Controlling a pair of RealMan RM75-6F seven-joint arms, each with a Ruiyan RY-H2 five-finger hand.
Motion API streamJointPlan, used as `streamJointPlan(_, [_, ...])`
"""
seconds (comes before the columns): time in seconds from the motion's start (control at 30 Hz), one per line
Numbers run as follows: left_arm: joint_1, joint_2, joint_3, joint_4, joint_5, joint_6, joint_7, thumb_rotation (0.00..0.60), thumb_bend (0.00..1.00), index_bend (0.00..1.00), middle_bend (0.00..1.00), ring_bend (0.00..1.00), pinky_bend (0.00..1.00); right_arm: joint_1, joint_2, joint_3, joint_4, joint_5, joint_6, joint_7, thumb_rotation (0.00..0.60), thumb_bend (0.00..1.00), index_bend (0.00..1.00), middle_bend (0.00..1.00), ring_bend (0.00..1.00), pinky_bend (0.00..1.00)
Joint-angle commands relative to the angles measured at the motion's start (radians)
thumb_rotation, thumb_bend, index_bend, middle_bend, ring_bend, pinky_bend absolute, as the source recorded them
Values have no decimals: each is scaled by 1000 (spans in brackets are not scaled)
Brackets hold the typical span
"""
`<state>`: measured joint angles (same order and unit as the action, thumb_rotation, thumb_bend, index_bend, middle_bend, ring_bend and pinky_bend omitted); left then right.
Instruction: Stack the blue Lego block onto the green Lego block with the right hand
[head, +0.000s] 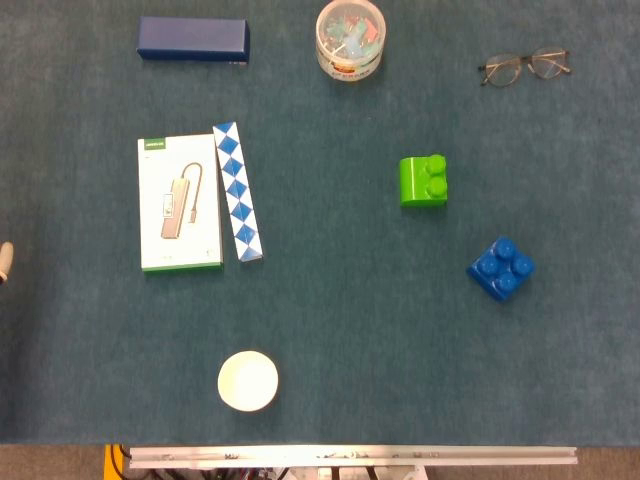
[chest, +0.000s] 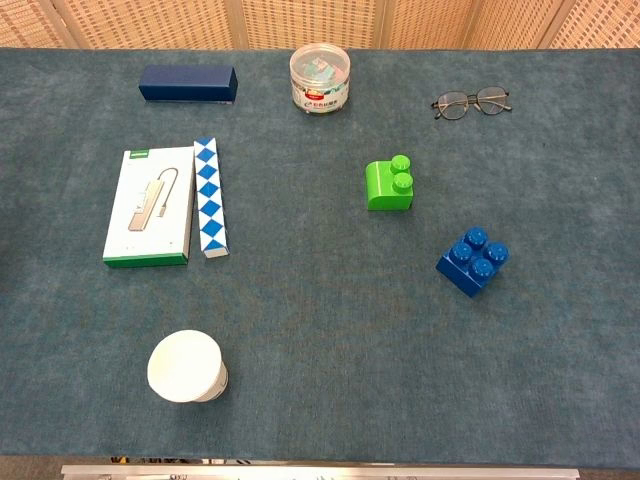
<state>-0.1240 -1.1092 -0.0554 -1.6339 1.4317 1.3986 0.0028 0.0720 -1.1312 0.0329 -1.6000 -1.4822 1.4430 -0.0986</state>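
The blue block sits studs-up on the table, near the green block, toward the table's near edge and to its right, not touching it. Neither robot hand is clearly visible, so their state cannot be told.

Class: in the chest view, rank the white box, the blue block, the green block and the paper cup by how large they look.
1. White box.
2. Paper cup, though nearest the camera.
3. Blue block.
4. Green block.
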Motion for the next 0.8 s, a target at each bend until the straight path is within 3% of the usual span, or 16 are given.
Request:
streamJointPlan(0.03, [0,-2,2,8,0,-2,-5,600,346,316,407,389,501,-2,0,3,1,-5,9,8,600,0,209,165,30,204])
streamJointPlan(0.57, [9,7,1,6,-15,8,-5,600,346,316,408,389,501,26,-13,1,23,-4,-44,4,600,0,208,166,30,204])
streamJointPlan(0.8, [19,11,3,1,-16,22,-1,600,346,317,408,389,501,52,-16,-14,50,-67,-58,50,600,0,227,171,30,204])
